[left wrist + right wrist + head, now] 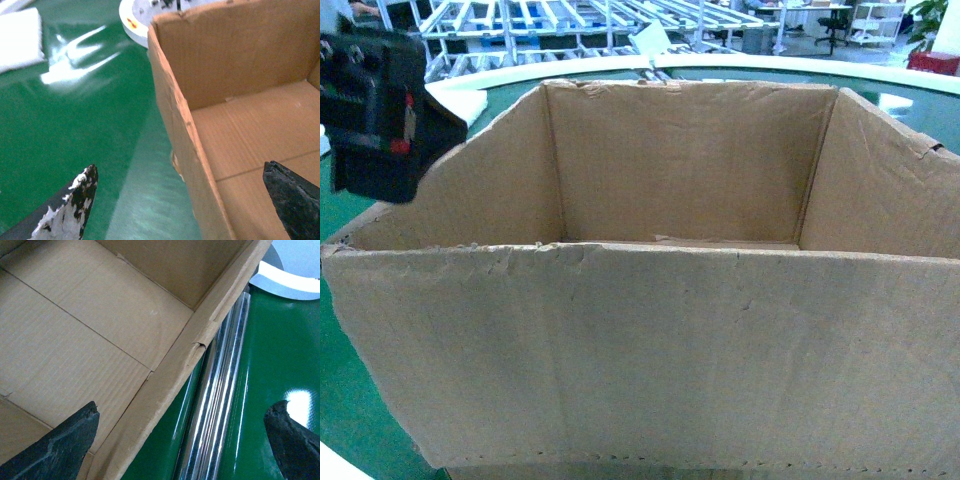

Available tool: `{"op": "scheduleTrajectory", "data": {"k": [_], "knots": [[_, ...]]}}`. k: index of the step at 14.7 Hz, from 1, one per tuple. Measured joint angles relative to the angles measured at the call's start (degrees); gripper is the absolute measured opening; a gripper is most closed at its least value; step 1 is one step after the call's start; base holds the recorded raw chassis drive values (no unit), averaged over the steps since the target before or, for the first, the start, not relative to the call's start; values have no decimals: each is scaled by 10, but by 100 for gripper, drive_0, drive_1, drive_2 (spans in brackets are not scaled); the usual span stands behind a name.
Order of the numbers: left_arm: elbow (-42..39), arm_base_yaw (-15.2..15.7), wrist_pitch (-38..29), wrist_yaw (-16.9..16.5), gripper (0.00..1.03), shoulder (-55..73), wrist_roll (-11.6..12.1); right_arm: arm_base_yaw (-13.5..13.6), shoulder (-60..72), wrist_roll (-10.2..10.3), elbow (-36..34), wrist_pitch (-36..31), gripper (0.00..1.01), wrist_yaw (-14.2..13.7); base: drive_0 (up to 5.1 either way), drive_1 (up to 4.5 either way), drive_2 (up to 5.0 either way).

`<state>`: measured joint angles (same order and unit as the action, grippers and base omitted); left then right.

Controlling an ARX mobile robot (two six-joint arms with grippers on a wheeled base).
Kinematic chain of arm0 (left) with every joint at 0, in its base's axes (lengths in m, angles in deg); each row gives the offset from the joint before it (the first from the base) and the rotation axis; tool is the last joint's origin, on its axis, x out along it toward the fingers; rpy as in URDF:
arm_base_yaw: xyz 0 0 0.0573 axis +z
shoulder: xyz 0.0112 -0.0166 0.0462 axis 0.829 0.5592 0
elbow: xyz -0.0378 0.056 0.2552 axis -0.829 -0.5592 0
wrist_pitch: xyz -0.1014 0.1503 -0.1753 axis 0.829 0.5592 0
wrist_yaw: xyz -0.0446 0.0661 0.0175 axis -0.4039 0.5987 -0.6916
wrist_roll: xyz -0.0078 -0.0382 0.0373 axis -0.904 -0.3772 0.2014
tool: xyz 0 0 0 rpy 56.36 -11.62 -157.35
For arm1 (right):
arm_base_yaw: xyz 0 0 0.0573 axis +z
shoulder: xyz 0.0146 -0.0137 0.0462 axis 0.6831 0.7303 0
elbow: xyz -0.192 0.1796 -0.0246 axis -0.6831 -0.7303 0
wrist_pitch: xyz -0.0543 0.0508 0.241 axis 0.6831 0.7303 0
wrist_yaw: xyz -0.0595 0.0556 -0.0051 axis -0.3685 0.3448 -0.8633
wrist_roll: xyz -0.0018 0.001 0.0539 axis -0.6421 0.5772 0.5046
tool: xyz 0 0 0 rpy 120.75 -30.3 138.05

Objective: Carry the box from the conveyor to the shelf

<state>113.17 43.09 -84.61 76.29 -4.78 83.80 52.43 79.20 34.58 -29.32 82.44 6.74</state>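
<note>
1. From the head view I see the box [650,350] filling almost the whole frame, sitting on the green belt of the conveyor [345,400], open top toward me, its near wall ragged along the upper edge.
2. My left jaws [182,207] stand wide open and straddle the box's left wall: one fingertip [80,205], its pad worn and flaked white, hangs outside over the green belt, the other dark fingertip [295,200] hangs inside above the cardboard floor. The wall runs up between them, touching neither that I can see.
3. My right jaws [182,445] are likewise spread wide across the box's right wall: one fingertip [60,447] inside over the box floor, the other [295,440] outside above the belt. Nothing is clamped.
4. Just outside the right wall, between it and the outer right fingertip, a shiny metal roller [220,390] lies along the belt, close against the cardboard.
5. Ahead of the left jaws, beyond the box corner, sits the white hub [137,20] with a red mark; a white pad [20,40] lies on the belt far to the outer side.
6. In the head view the left arm [375,100] shows as a dark block above the box's left corner. White metal racks [570,25] stand beyond the conveyor rim.
</note>
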Motion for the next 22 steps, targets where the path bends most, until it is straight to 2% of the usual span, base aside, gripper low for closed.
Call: {"op": "scheduleTrajectory", "data": {"k": [4, 10, 22], "knots": [[-2, -12, -3, 3, 98, 13, -18, 1, 19, 0, -3, -7, 98, -12, 0, 0, 0], [-1, -19, -13, 21, 98, 56, -18, 8, 42, 0, -3, -9, 98, -14, 0, 0, 0], [20, -30, -8, 18, 98, 82, -22, 12, 67, 7, -4, -21, 98, -14, 0, 0, 0]]}}
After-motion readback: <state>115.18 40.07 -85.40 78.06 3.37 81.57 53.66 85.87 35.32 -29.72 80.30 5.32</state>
